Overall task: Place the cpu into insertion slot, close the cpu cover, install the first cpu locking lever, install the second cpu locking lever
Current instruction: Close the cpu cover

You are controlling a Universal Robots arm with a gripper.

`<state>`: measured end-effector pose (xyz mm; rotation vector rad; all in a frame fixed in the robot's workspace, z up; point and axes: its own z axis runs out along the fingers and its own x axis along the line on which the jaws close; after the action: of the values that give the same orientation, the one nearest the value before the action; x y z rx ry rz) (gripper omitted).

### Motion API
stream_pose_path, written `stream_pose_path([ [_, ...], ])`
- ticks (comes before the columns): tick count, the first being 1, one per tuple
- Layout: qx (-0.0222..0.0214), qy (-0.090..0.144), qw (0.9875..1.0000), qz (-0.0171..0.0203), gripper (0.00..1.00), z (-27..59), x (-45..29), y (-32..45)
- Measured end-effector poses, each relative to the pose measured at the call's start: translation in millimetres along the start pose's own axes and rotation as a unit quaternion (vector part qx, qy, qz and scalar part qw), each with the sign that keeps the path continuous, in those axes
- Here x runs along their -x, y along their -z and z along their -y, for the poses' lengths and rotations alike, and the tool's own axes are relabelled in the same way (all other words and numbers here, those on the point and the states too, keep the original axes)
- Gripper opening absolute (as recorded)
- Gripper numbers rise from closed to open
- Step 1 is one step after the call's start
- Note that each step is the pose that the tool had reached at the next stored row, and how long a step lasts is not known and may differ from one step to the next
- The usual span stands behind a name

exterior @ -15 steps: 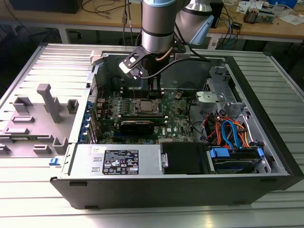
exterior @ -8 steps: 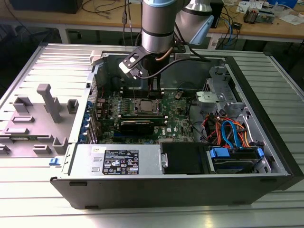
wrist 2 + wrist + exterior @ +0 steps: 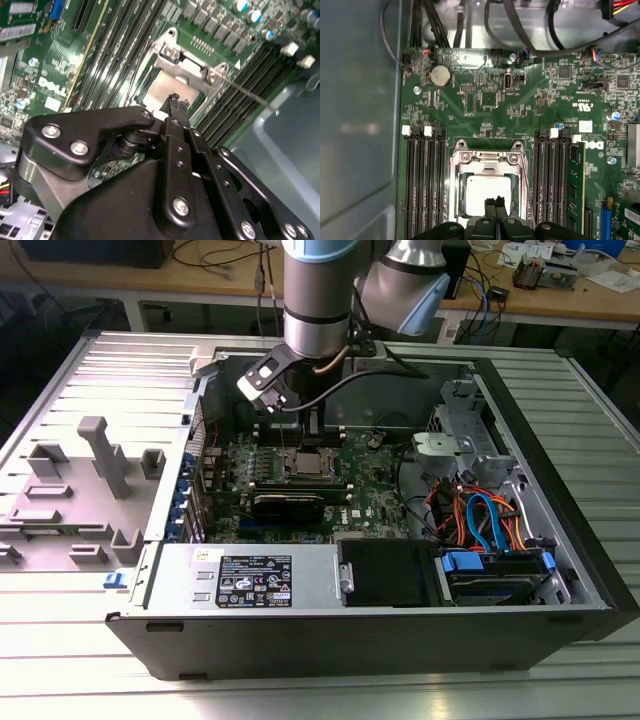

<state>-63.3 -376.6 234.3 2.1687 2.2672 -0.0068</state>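
Lighting: even, bright, probably overhead. Glare: cpu [image 3: 480, 190] washed white; tabletop [image 3: 300, 695] sheen. Shadow: case [image 3: 400, 640] interior dim.

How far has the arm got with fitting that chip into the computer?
Done: the cpu lies seated, and the cpu cover looks folded down around it. In hand: the gripper, shut on nothing, hovers at the cover's edge. Left: a thin locking lever sticks out sideways, seemingly unlatched, so the locking appears undone.

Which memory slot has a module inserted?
The outermost slot, farthest from the cpu on the side away from the grey panel; the others stand empty.
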Motion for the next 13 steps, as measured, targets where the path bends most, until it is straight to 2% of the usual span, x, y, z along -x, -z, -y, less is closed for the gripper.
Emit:
stream_pose_path([
  [4, 0.0001, 0.022, 0.9998, -0.0001, 0.11, 3.1, -0.2, -6.6],
  [8, 0.0001, 0.023, 0.9997, -0.0006, 0.11, 15.8, -0.8, -11.4],
  [13, 0.0, 0.023, 0.9997, -0.0007, 0.11, 17.8, -0.8, -13.9],
])
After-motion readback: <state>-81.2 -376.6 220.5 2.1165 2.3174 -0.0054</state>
